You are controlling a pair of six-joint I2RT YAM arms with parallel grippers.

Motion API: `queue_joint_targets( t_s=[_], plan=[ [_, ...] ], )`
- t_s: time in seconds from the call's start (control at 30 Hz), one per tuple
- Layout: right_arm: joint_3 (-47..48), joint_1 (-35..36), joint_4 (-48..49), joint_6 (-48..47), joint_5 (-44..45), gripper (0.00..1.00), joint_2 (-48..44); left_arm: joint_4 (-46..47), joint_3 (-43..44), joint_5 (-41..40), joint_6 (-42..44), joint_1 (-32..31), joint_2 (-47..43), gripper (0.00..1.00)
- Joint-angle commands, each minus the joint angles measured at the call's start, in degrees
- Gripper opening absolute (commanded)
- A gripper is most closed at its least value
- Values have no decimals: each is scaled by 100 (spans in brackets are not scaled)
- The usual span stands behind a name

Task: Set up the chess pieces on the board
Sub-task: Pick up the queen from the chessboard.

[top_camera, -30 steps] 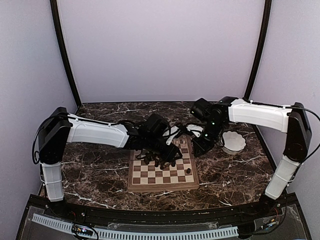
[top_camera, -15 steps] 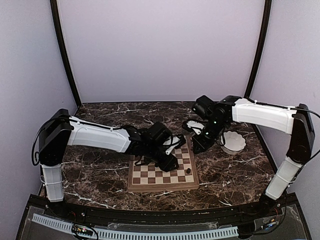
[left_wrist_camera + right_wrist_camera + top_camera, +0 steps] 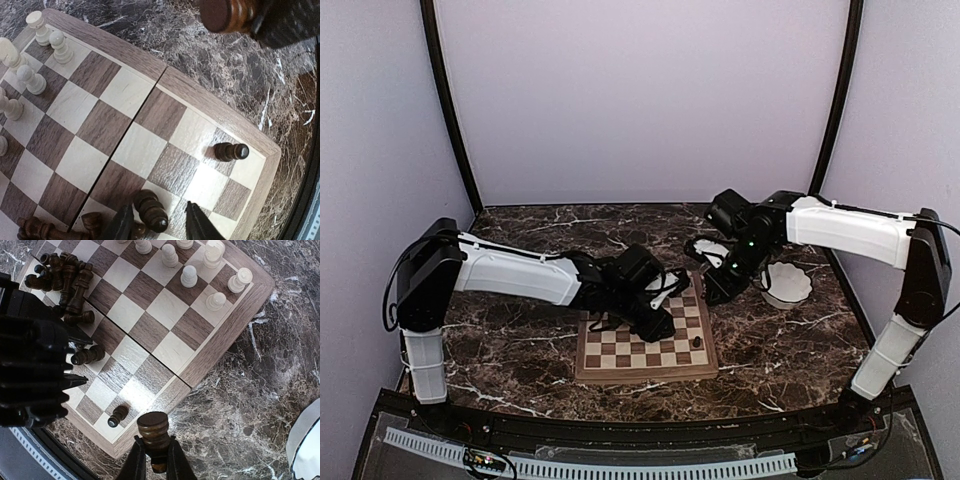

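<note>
The left arm [image 3: 510,270] was extended low across the table [image 3: 520,350] from its base at the left, with the wrist pitched down over the right half of the board [image 3: 630,352]. The right arm [image 3: 840,228] was reached inward from the right, with the wrist bent down just outside the board's right edge, near the white scalloped bowl [image 3: 788,285]. The table top was seen to be dark marble with white veins. The board was of wood, checkered tan and dark brown, bounded by a thick brown rim and crossed by a straight seam. It was laid flat at the middle of the table. The cream pieces [image 3: 189,276], turned and rounded, were stood upright along one end. The dark brown pieces [image 3: 65,275] were heaped on their sides near the seam. One dark pawn [image 3: 231,151] was stood alone near a corner. The left gripper [image 3: 159,225] was lowered to the squares, its black fingers [image 3: 122,227] partly spread on either side of a lying dark piece [image 3: 150,212], with a gap left at one finger. The right gripper [image 3: 156,465] was closed tightly on a dark turned piece [image 3: 154,430], which was held clear of the surface.
</note>
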Motion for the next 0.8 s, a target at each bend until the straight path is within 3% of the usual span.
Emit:
queue_joint_targets(
  t_s=[0.0,0.27,0.6,0.77],
  plan=[
    [-86,13,89,-10,-56,3,-166,-19,290,-220,-98,-8,-53,35],
    [-136,13,91,15,-44,3,-198,-52,315,-212,-79,-8,-35,15],
    [-171,12,129,51,-40,3,-237,-318,387,-123,-7,-8,-195,5],
    [-203,8,179,52,-13,3,-234,-374,84,34,-34,-15,-1011,5]
  ],
)
